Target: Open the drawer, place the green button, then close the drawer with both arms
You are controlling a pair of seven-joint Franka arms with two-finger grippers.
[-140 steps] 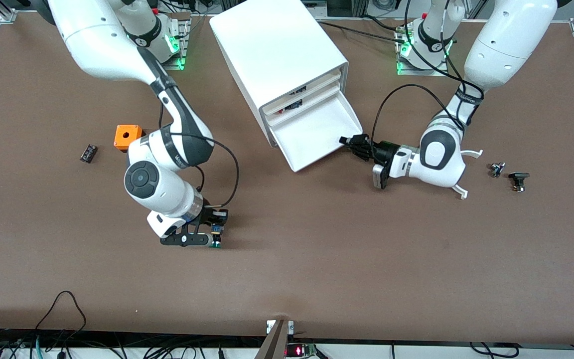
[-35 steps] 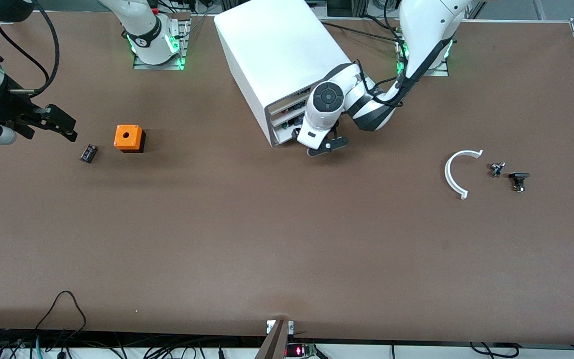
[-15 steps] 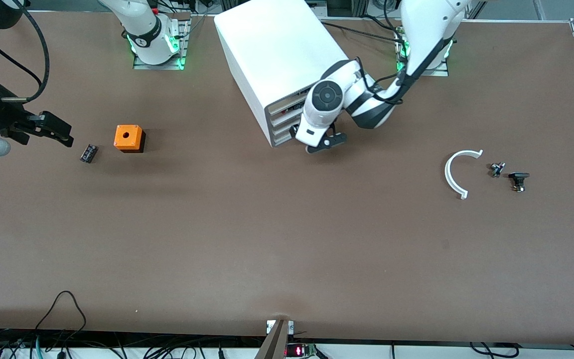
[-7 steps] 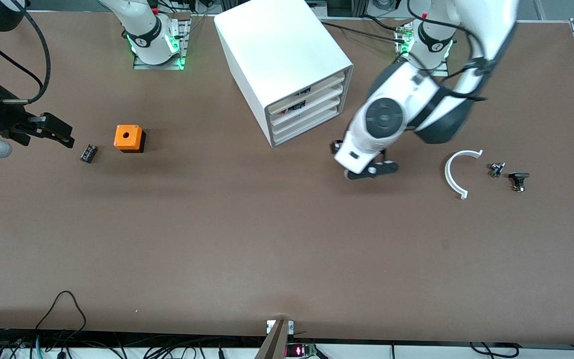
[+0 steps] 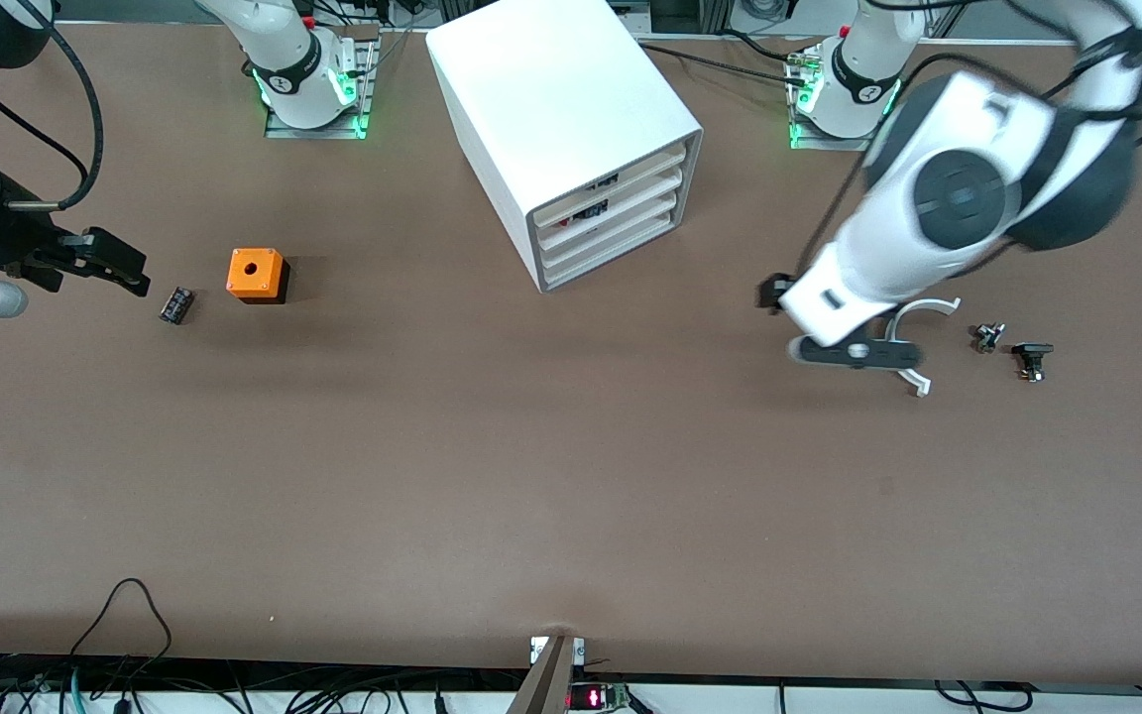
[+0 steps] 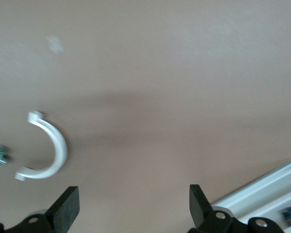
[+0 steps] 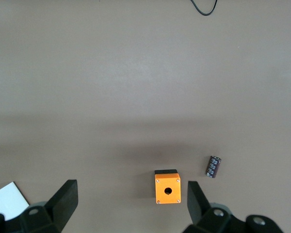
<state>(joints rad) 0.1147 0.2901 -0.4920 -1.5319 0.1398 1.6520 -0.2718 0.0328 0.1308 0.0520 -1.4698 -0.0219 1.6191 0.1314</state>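
Observation:
The white four-drawer cabinet (image 5: 561, 99) stands at the table's robot side, and its lowest drawer (image 5: 613, 256), with a plain white front, is pushed in flush like the others. The button is out of view. My left gripper (image 5: 856, 353) is open and empty, up in the air over the table beside a white curved piece (image 5: 903, 342). The left wrist view shows its fingers (image 6: 68, 208) spread wide above bare table, with that curved piece (image 6: 51, 153) off to one side and the cabinet's corner (image 6: 276, 187) at the edge. My right gripper (image 5: 120, 263) is open and empty, waiting at the right arm's end of the table.
An orange box (image 5: 256, 274) with a round hole and a small black cylindrical part (image 5: 175, 304) lie near the right gripper; both show in the right wrist view (image 7: 167, 187), (image 7: 213, 166). Two small dark parts (image 5: 988, 336), (image 5: 1031, 359) lie at the left arm's end.
The drawer that stood open is now shut and the button no longer shows. My left gripper has swung up and away from the cabinet front toward the curved piece. The right arm moved up and aside.

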